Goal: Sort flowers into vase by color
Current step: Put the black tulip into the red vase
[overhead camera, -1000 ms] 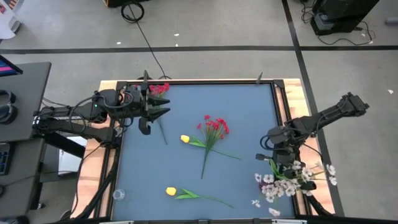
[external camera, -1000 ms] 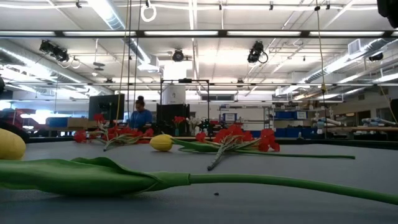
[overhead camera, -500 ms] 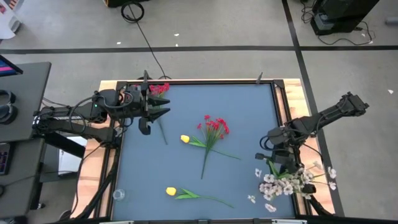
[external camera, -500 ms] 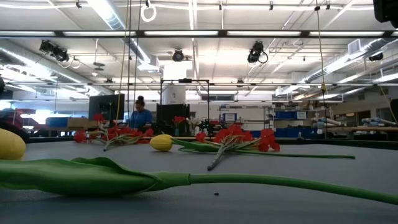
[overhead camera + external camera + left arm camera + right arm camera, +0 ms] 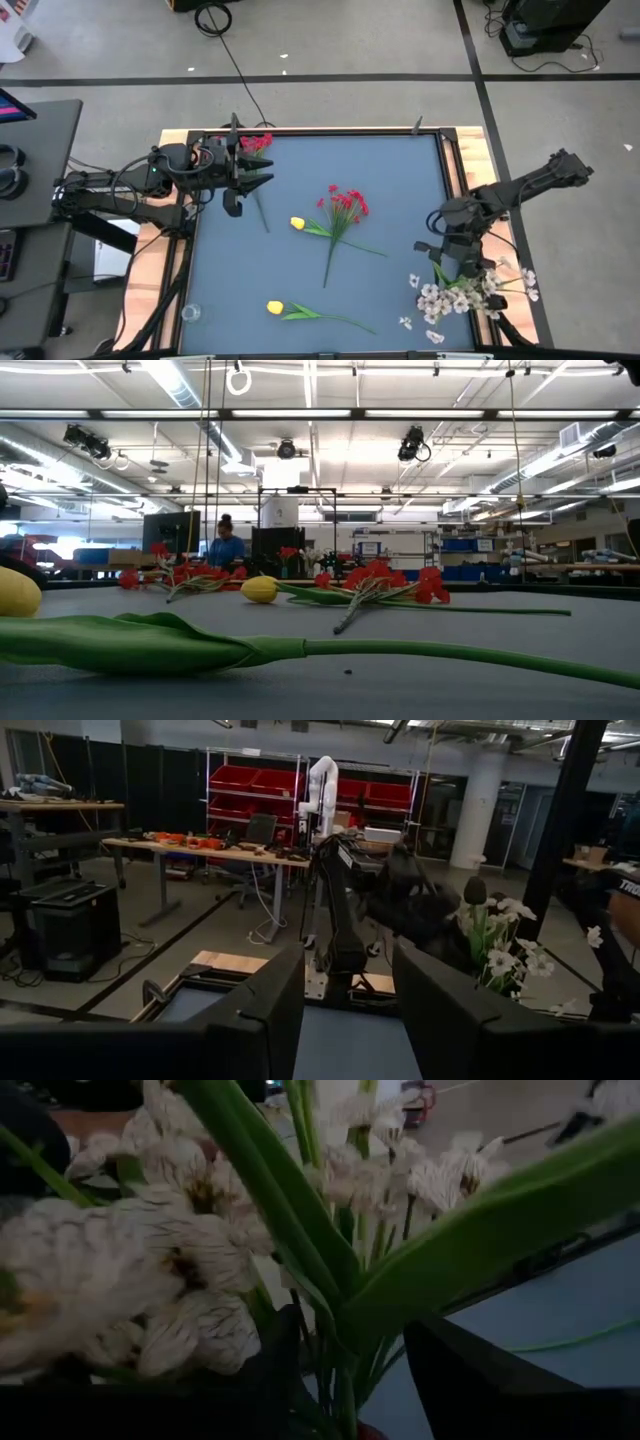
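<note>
White blossom spray (image 5: pixel 470 295) lower right, right gripper (image 5: pixel 456 268) bent down over it, fingers parted around stems. Left gripper (image 5: pixel 252 172) upper left, level, half-open, empty.

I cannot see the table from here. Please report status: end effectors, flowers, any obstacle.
Right end effector open over white flowers, near-right corner. Left end effector open, empty, by red flowers. Red flowers at centre, two yellow tulips unsorted. No obstacle seen.

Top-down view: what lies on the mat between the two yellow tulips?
Red flower stems: in the high view, they reach down between the upper tulip and the lower tulip.
</note>
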